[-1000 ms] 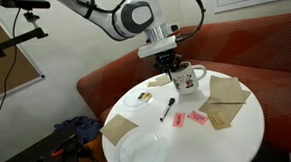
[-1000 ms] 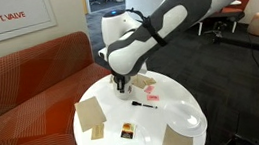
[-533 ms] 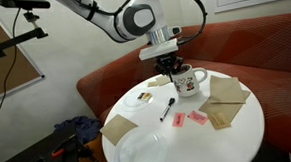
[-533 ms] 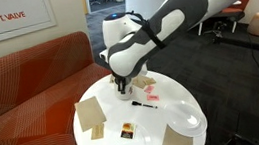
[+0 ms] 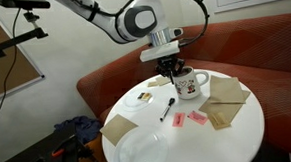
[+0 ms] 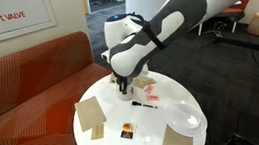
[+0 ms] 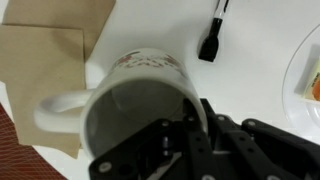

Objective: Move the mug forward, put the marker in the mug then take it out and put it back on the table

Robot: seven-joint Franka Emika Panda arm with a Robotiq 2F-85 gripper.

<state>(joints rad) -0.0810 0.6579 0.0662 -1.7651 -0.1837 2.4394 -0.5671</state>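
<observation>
The white mug (image 5: 192, 85) with a dark and red print stands at the back of the round white table (image 5: 224, 142), with its handle over a napkin in the wrist view (image 7: 130, 95). My gripper (image 5: 172, 67) holds the mug's rim and lowers the mug onto the table. In the wrist view (image 7: 165, 135) one finger is inside the dark interior and one outside, shut on the wall. In an exterior view my gripper (image 6: 121, 84) hides most of the mug. The black marker (image 5: 168, 109) lies flat on the table in front of the mug and shows in the wrist view (image 7: 213, 35).
Brown napkins (image 5: 226, 89) lie beside and behind the mug, and another (image 5: 116, 128) lies near the table's edge. A white plate (image 5: 141, 97) with a small item and a large plate (image 5: 144, 151) sit on the table. Pink packets (image 5: 196, 117) lie near the marker. A red sofa (image 5: 264, 55) curves behind.
My gripper and the mug have shifted slightly forward and down across the table together. The marker has not moved.
</observation>
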